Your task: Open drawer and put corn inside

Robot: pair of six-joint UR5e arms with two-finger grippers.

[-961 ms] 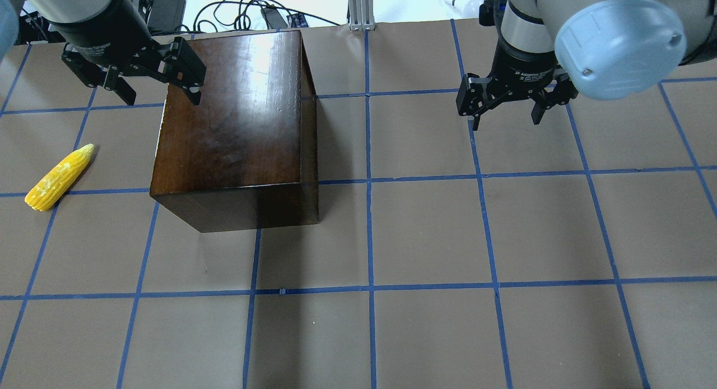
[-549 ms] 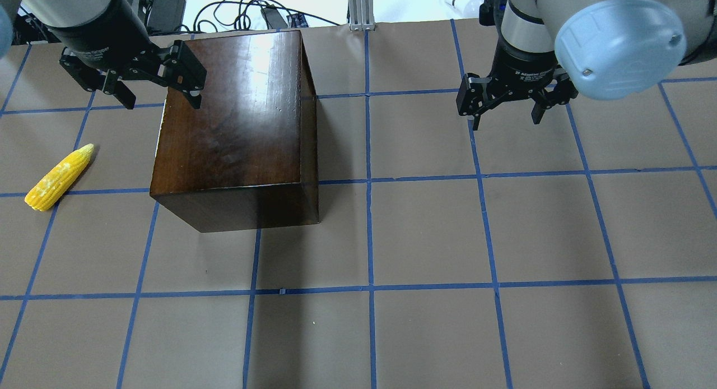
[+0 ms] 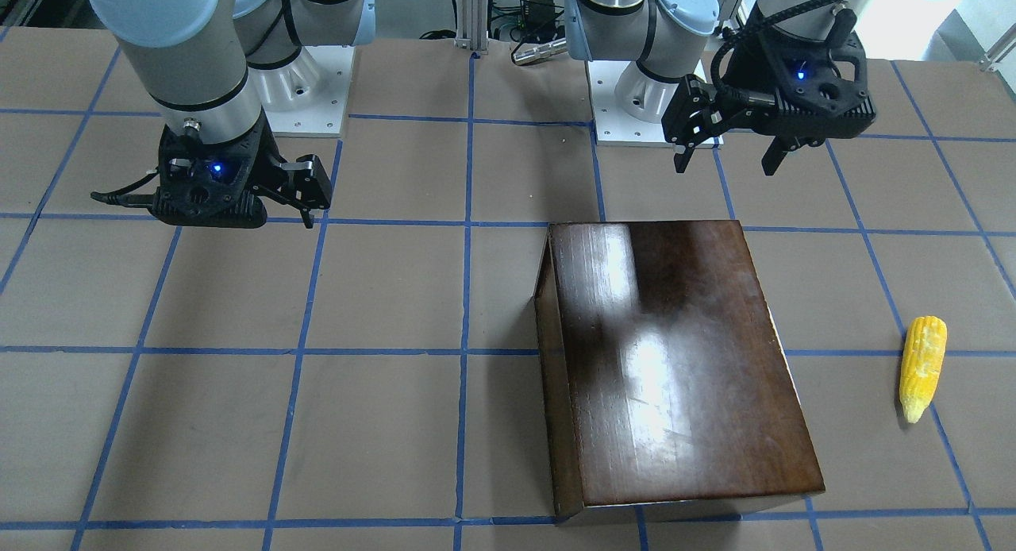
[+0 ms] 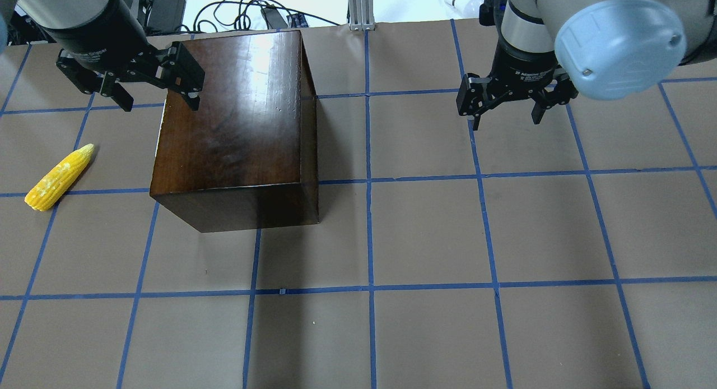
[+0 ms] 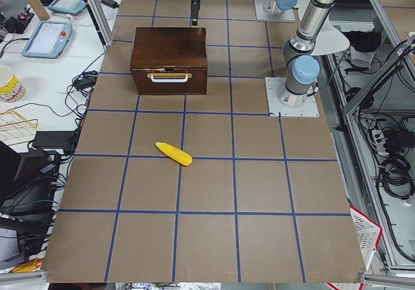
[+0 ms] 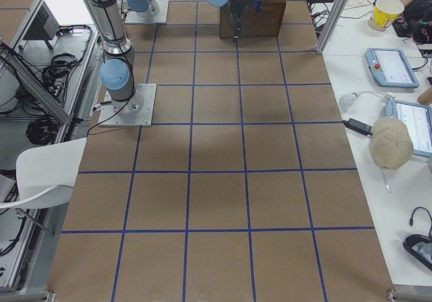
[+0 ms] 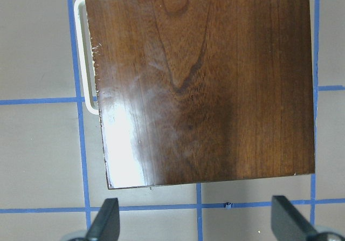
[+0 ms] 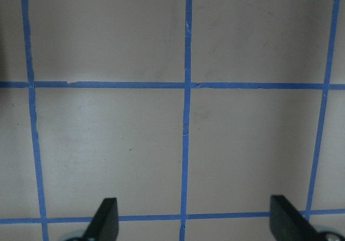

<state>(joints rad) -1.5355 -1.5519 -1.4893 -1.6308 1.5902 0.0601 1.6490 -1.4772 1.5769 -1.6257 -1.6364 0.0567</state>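
The corn (image 4: 59,177) lies well apart from the left claw (image 4: 158,104), which is spread.

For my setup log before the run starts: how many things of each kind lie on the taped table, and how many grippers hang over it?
wooden box, with its drawer shut: 1
corn: 1
grippers, both open and empty, left gripper and right gripper: 2
Total: 4
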